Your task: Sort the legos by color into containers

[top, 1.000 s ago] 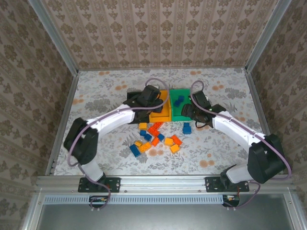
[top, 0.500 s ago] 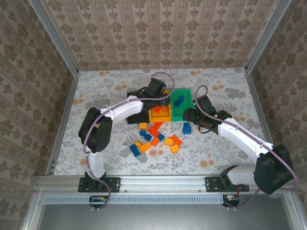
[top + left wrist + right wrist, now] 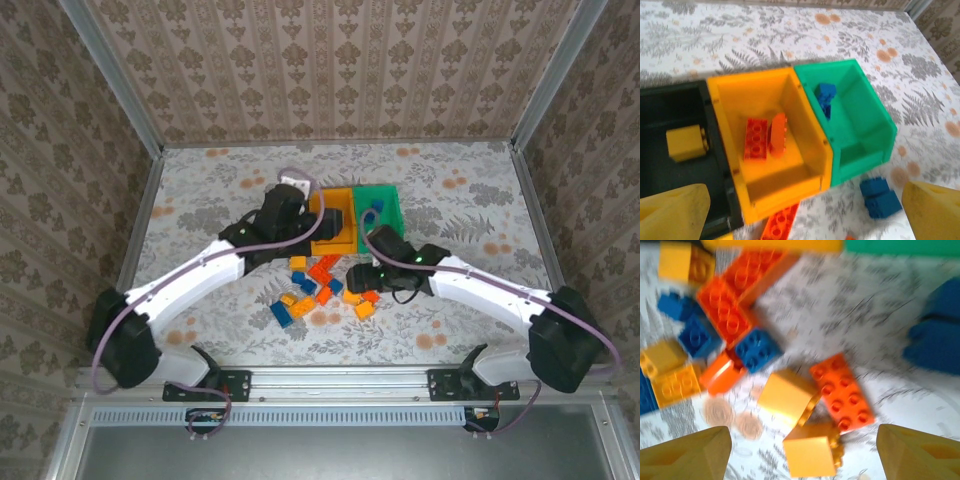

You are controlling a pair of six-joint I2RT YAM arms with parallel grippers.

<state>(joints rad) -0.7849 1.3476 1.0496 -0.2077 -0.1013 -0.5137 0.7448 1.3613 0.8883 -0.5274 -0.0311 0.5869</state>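
Hovering over the loose legos (image 3: 320, 285), R gripper (image 3: 800, 452) has jaws wide apart, empty, w/ an orange brick (image 3: 842, 397) & yellow brick (image 3: 787, 399) just below, prob. lining up a pick. L gripper (image 3: 800, 210), jaws also apart & empty, hangs above the bins: yellow in black bin (image 3: 660, 110), reds in orange bin (image 3: 755, 95), blue in green bin (image 3: 870, 115). Most legos lie on the table (image 3: 470, 200) beside them.
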